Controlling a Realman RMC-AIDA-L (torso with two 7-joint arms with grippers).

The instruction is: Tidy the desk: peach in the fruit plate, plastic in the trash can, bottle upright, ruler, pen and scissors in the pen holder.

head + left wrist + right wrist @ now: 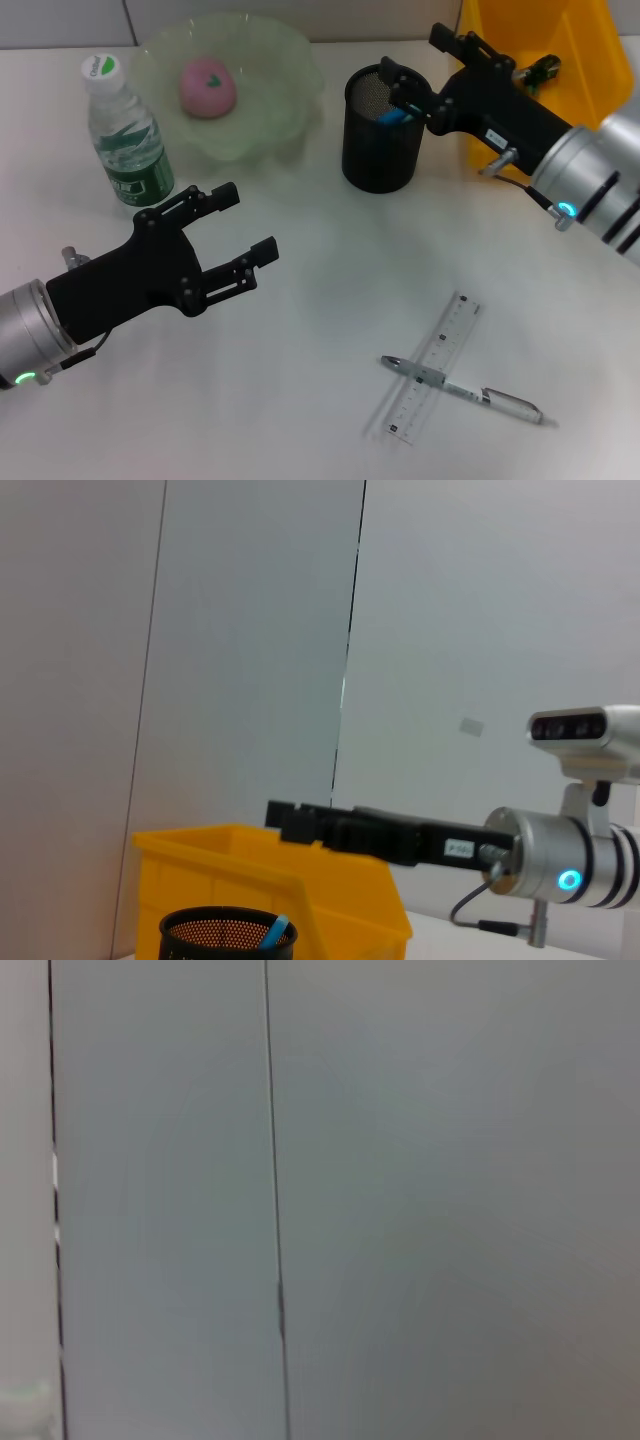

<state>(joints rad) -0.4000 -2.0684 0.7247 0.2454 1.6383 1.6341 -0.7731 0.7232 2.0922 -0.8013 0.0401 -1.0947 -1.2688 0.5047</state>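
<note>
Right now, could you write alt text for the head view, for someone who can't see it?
The right gripper hovers over a black pen holder with something blue inside; the open left gripper hangs near an upright bottle. A pen lies across a ruler.

Even, bright overhead light falls on the white desk (300, 330), and shadows are soft and faint: a pale one beside the ruler (435, 368), a weak one under the left arm. A mild sheen lies on the desk's middle. The right wrist view is blurred, showing only grey wall panels (400, 1200). The left wrist view is fairly sharp.
</note>
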